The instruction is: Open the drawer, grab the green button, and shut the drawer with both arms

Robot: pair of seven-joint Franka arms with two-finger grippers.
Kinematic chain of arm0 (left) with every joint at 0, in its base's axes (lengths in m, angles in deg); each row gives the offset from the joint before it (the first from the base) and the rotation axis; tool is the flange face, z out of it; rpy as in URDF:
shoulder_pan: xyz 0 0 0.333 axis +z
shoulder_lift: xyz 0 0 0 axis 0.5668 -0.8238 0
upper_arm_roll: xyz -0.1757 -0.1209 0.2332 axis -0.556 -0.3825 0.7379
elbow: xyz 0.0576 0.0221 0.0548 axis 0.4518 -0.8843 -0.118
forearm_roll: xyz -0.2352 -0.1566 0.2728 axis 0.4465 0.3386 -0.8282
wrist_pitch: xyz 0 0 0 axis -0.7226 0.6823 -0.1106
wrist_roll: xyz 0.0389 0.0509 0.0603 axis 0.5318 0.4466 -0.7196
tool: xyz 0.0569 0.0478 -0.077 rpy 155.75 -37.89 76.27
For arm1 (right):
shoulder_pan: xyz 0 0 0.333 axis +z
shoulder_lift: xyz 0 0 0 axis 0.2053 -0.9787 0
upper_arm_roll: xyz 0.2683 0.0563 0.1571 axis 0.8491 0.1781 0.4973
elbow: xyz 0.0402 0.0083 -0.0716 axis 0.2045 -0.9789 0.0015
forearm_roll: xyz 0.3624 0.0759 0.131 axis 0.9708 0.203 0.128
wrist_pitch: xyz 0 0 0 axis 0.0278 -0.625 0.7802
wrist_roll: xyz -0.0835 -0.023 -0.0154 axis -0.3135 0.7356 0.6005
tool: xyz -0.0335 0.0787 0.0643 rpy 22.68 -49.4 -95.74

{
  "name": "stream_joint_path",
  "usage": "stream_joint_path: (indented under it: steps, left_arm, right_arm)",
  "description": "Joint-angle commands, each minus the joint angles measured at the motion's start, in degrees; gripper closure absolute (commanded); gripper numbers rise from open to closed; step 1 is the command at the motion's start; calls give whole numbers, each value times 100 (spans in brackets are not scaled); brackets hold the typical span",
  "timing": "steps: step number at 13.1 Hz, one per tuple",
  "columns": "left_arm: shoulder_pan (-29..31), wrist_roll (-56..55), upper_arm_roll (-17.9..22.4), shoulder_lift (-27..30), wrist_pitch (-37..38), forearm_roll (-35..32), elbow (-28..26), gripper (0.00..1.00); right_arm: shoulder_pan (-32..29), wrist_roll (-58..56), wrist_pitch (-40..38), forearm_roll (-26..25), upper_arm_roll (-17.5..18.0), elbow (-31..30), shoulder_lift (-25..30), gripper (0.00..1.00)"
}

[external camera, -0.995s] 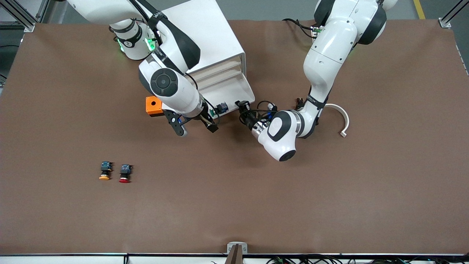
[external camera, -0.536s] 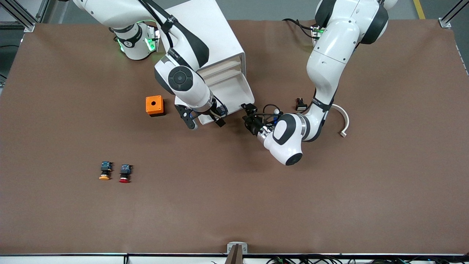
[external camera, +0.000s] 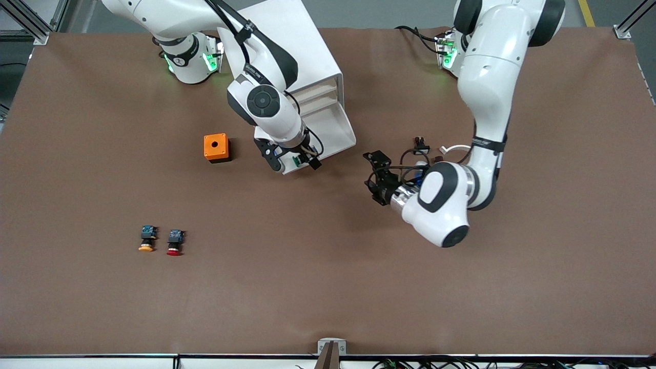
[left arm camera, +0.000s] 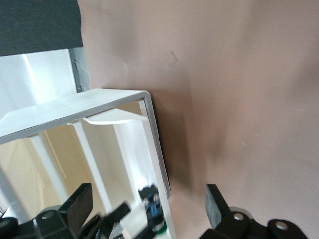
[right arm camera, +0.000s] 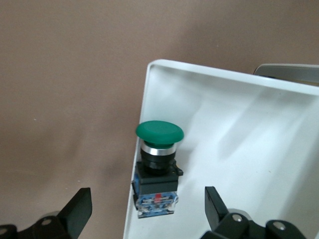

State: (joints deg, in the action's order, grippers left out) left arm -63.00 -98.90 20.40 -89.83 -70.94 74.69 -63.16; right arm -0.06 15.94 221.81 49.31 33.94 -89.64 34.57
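Left gripper [external camera: 376, 177] just let go and backed off the open drawer [external camera: 333, 134], jaws wide, while the open right gripper [external camera: 294, 163] hovers over the green button [right arm camera: 158, 167].

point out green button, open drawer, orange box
green button [right arm camera: 159, 132]: right wrist view, on its green cap.
open drawer [right arm camera: 239, 149]: right wrist view, on its bare white floor.
orange box [external camera: 216, 147]: front view, on its top face.

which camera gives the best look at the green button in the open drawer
The right wrist view: the green button fills the middle, lying in a corner of the drawer, cap, black body and blue block all clear. The left wrist view shows it small and blurred. The front view shows only a green speck under the right tool.
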Motion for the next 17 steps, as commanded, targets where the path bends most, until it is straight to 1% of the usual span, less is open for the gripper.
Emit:
stream_joint_path:
  steps: [1, 2, 4, 6, 7, 8, 9, 12, 13, 14, 16, 17]
  left_arm:
    - [412, 390, -5, 325, 76, -106, 39, 1]
    - [526, 539, 4, 387, 76, -132, 40, 1]
    - [606, 890, 13, 405, 76, -516, 75, 1]
    - [589, 1137, 4, 536, 67, -1087, 338, 1]
    - [580, 1365, 13, 694, 67, -1308, 330, 1]
    - [554, 1845, 4, 869, 67, -1553, 330, 1]
    - [545, 2294, 21, 1115, 67, -1712, 321, 1]
    - [519, 3516, 22, 1599, 49, -2388, 321, 1]
    - [553, 3816, 30, 1757, 49, -2565, 321, 1]
    - [606, 3915, 39, 1837, 49, -2601, 321, 1]
    - [624, 3985, 30, 1943, 49, -2610, 303, 1]
    - [607, 4117, 30, 1926, 49, -2689, 303, 1]
  right_arm:
    - [95, 154, 388, -60, 0, -452, 259, 0]
    - [104, 154, 485, -60, 0, -505, 259, 1]
    - [104, 163, 503, -60, 0, -523, 259, 4]
    - [96, 163, 503, -60, 0, -523, 259, 14]
    - [87, 163, 503, -60, 0, -514, 259, 20]
    - [78, 154, 495, -60, 0, -506, 259, 28]
    - [69, 154, 495, -60, 0, -505, 259, 39]
    - [52, 110, 486, -60, -9, -506, 267, 69]
    - [34, 101, 486, -60, -9, -497, 259, 79]
    - [-27, 84, 451, -60, 0, -462, 259, 87]
    - [-193, -91, 250, -95, 43, -252, 364, 96]
    - [-307, -136, -39, -104, 131, 19, 364, 97]
